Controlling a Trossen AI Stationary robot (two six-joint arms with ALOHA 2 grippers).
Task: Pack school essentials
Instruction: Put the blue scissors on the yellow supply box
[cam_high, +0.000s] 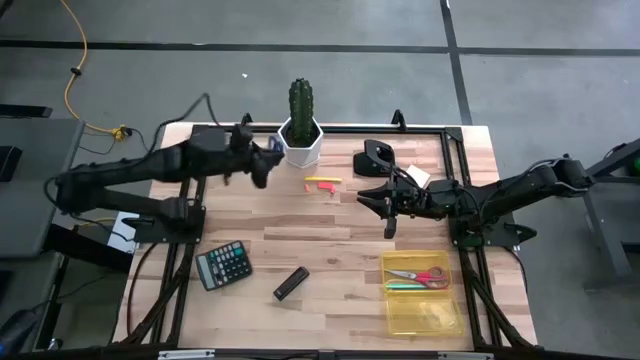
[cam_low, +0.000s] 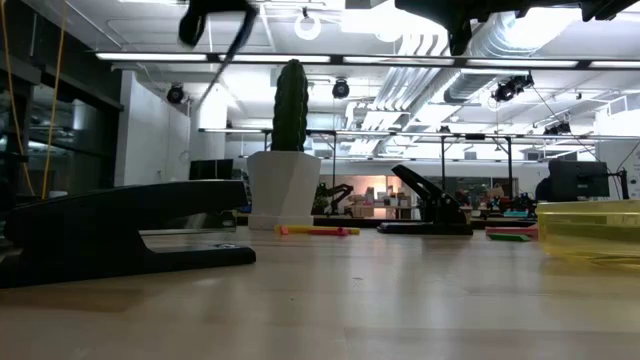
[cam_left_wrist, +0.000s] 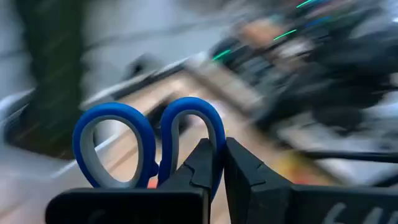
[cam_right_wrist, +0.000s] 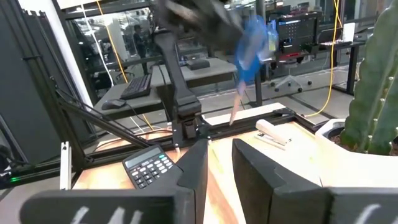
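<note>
My left gripper is shut on the blue-handled scissors, high above the table's far left part, next to the cactus pot. The scissors also show in the right wrist view. My right gripper is open and empty above the table's middle right. Red-handled scissors and a green pen lie in the clear yellow box. A yellow pen and small pink pieces lie flat on the table near the pot. A small pad lies by the right arm. My left gripper pinches one blue handle loop of the scissors between its two fingers. The scissors are lifted clear of the table. Their blades hang down below the handles.
A black calculator and a black bar-shaped item lie at the near left. A black stapler-like tool stands at the far middle. The cactus in its white pot stands at the far edge. Bare wood lies between the pen and the box.
</note>
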